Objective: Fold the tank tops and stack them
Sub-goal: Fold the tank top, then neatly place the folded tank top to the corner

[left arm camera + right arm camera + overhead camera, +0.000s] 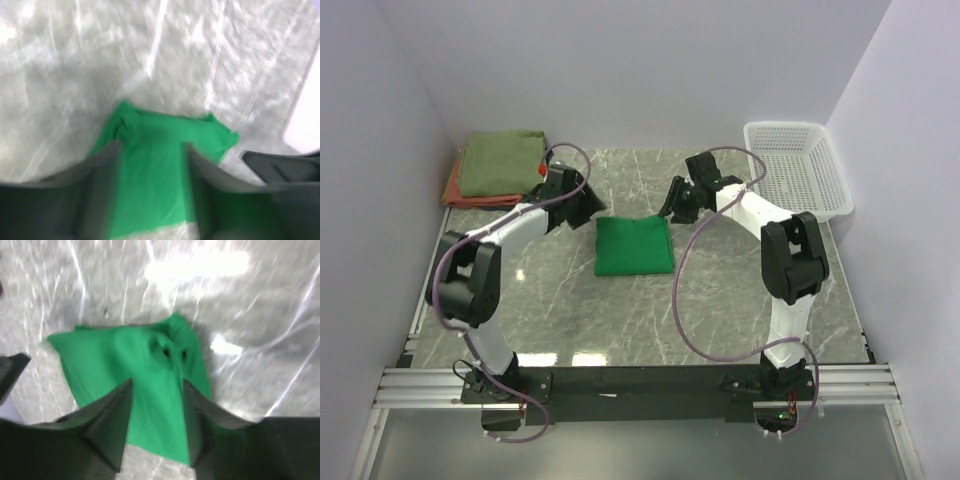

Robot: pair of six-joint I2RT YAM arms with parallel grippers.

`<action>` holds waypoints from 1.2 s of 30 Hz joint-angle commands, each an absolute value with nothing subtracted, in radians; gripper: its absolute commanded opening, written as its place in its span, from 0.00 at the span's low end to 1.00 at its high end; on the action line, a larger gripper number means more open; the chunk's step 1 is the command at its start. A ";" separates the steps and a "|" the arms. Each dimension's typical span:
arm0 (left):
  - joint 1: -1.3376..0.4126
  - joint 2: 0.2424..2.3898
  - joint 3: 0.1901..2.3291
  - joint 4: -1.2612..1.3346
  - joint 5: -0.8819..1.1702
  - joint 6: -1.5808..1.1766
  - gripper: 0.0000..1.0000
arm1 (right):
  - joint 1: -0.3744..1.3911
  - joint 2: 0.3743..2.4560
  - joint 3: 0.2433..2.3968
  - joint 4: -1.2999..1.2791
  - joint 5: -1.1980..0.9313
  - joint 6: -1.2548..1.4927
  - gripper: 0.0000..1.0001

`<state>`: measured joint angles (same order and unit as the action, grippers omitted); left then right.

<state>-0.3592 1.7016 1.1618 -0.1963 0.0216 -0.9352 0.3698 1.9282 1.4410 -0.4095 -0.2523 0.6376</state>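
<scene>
Bright green tank top (634,245) lies folded flat at the middle of the counter (740,300). Left hand (586,210) and right hand (671,208) sit at its far corners, fingers parted, gripping nothing. Far left corner: olive tank top (500,162), folded, atop rust-red tank top (452,190).

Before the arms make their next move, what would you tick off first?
1. Bright green top folded into a tidy square: ok.
2. Left gripper open, fingers apart over the cloth: ok.
3. Right gripper open, fingers apart over the cloth: ok.
4. Cloth fully free of both grippers: ok.
5. Olive top lying folded on the rust-red top, far left: ok.
6. Bright green top added to that stack: not ok, it lies mid-table.
</scene>
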 commanded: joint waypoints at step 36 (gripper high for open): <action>-0.354 1.683 0.899 -0.132 0.121 -0.827 0.85 | 0.818 1.825 1.359 -0.350 0.130 0.646 0.41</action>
